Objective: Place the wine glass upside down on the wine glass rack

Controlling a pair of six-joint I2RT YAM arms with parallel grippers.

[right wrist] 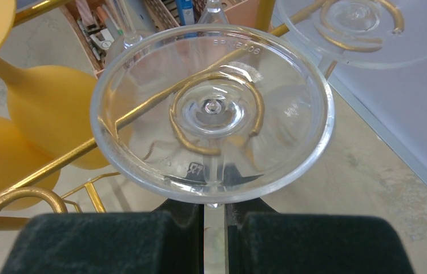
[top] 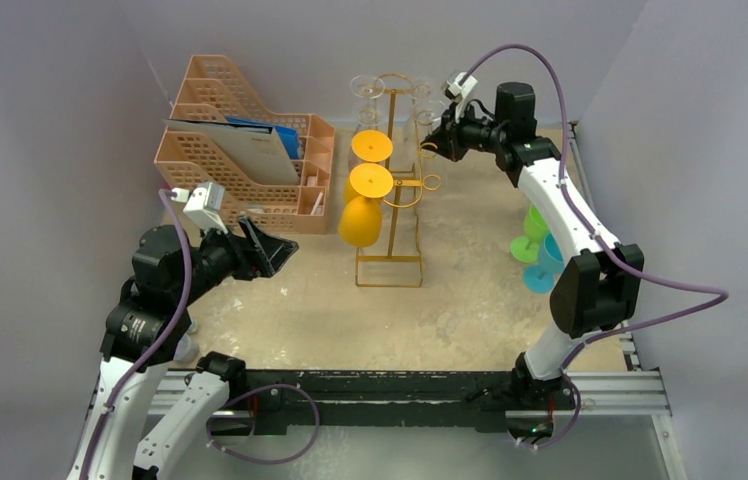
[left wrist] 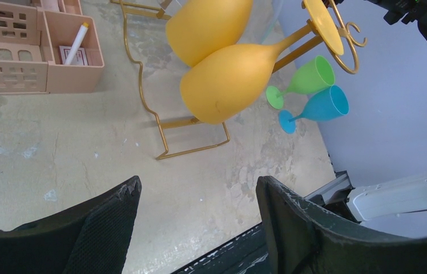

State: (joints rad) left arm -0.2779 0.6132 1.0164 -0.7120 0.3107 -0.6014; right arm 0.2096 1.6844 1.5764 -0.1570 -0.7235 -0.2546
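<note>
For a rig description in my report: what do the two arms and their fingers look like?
The left arm and right arm have white link shells and black joint housings. A purple cable runs along each, and a white camera box sits on each wrist. The left fingers are black, broad and textured, with worn edges; the right fingers are matte black blocks.

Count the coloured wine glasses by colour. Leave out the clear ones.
Yellow wine glasses: 2
Green wine glass: 1
Blue wine glass: 1
Total: 4
</note>
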